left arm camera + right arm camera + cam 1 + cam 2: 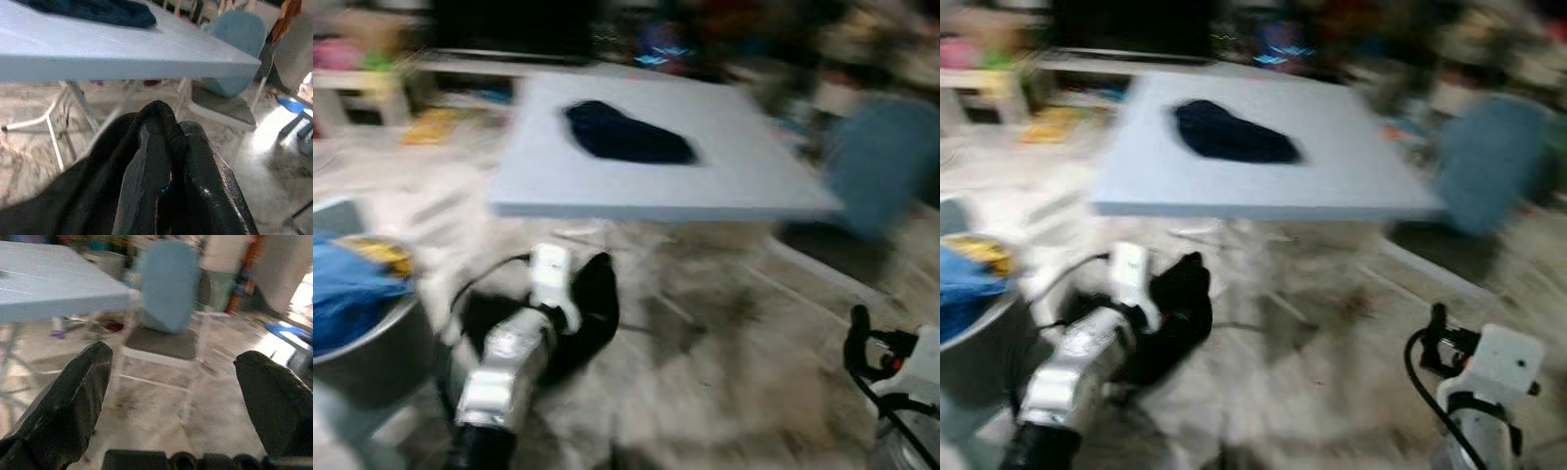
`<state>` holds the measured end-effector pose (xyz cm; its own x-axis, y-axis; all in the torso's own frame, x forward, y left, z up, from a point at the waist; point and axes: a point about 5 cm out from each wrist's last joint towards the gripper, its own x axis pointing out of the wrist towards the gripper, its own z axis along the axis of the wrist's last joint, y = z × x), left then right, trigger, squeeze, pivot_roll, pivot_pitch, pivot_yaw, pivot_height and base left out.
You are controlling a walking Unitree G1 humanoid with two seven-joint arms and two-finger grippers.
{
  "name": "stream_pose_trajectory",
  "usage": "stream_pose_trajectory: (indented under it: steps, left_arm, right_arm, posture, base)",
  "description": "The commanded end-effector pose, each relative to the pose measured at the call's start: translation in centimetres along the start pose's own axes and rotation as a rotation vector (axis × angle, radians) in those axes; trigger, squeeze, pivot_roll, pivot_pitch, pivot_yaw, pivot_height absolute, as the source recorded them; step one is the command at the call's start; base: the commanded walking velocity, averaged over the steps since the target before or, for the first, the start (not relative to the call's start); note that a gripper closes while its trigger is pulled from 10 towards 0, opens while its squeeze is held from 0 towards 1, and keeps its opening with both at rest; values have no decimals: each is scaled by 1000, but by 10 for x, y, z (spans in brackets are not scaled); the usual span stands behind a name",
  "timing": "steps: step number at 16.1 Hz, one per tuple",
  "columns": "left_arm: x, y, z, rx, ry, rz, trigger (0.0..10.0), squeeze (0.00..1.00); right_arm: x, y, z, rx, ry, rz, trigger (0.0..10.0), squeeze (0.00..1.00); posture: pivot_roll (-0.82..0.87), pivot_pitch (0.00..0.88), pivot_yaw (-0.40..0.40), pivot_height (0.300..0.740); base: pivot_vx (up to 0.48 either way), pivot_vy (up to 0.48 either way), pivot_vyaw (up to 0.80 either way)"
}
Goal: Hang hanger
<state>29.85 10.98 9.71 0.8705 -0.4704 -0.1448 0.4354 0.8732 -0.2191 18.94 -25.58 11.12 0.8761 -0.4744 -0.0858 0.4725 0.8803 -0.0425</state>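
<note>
In a cluttered, blurred room with a grey folding table [724, 186] ahead, no hanger can be made out, so hanging seems undone; left gripper [164, 161] is pressed closed on black cloth, right gripper [181, 396] spread wide, empty.

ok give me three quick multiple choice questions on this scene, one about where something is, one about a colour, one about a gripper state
1. Where does the dark garment lie?
A. on the table top
B. on the chair seat
C. on the floor

2. What colour is the chair's back?
A. red
B. blue
C. yellow

3. How do the right gripper's fingers stand?
A. shut on a hanger
B. shut on cloth
C. open, holding nothing

Answers:
1 A: the dark garment rests on the pale table.
2 B: the chair beside the table has a blue back.
3 C: the right gripper shows its fingers wide apart with bare floor between them, while the left gripper is closed with black cloth around it.
</note>
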Motion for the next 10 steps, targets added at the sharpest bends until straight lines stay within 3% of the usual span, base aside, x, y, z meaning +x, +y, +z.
stream_pose_trajectory:
  steps: [1, 3, 5, 10]
  left_arm:
    - [7, -7, 6, -13, -5, -14, 10000, 0]
    - [11, -5, 4, -74, 27, 2, 10000, 0]
    - [14, -2, 7, -79, 29, 9, 10000, 0]
    - [17, 4, 13, -97, 28, 27, 10000, 0]
  right_arm:
    - [1, -3, 2, -8, -5, -6, 10000, 0]
    - [1, -2, 3, -8, -8, -1, 10000, 0]
    - [1, -1, 3, -10, -9, 4, 10000, 0]
    - [1, -1, 3, -16, -6, 6, 10000, 0]
  posture:
    - [-22, 24, -71, 740]
    - [-24, 20, -71, 740]
    - [-25, 23, -73, 740]
    - [-27, 34, -75, 740]
  base:
    - [0, 0, -800]
    - [0, 0, -266]
    - [0, 0, 0]
    - [0, 422, 0]
